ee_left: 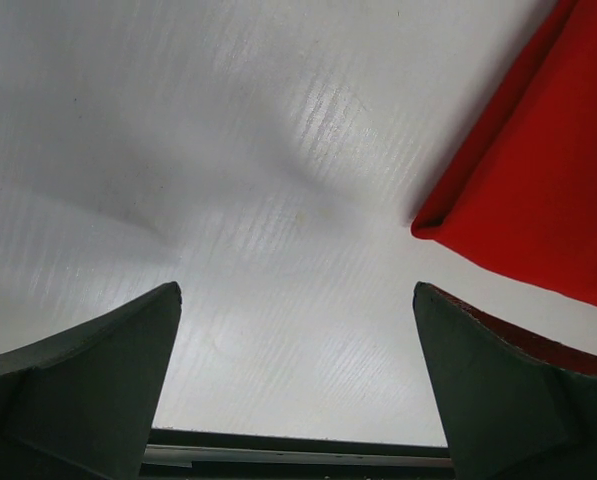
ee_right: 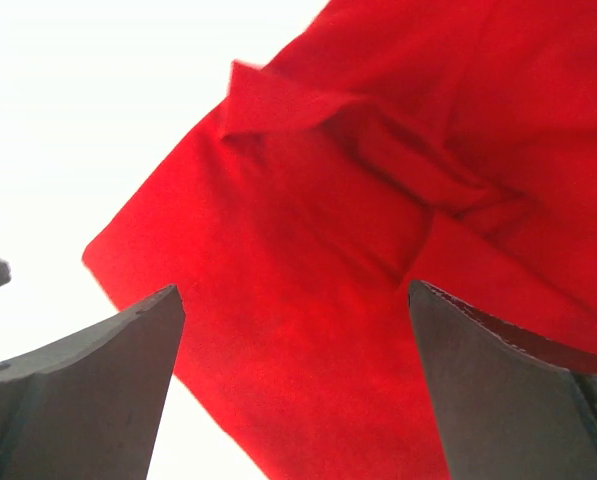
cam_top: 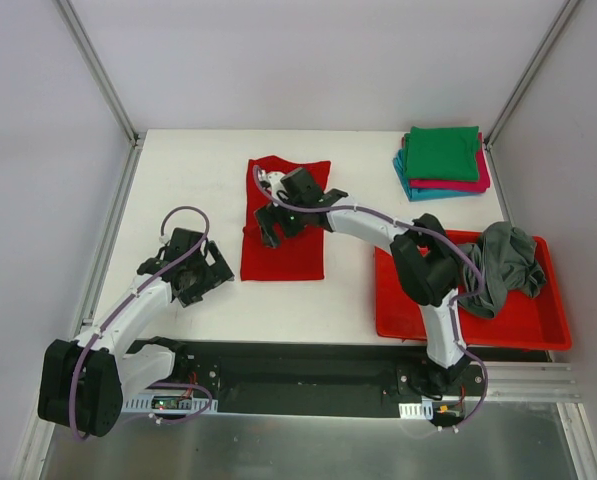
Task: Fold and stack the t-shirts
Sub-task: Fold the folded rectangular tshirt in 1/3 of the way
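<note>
The bright red t-shirt (cam_top: 293,250) lies on the white table folded into a long strip. My right gripper (cam_top: 270,232) hovers open over its upper left part; the right wrist view shows red cloth (ee_right: 378,250) with a small fold between and beyond the open jaws (ee_right: 296,290), nothing gripped. My left gripper (cam_top: 218,268) is open and empty just left of the shirt's lower left corner, which shows in the left wrist view (ee_left: 538,190) beside the open jaws (ee_left: 296,290). Folded green (cam_top: 443,152), magenta (cam_top: 478,183) and teal (cam_top: 406,178) shirts are stacked at the back right. A dark grey shirt (cam_top: 503,262) lies crumpled in the tray.
A red plastic tray (cam_top: 418,325) sits at the front right, under the right arm's elbow. Frame posts stand at the table's back corners. A black base plate runs along the near edge.
</note>
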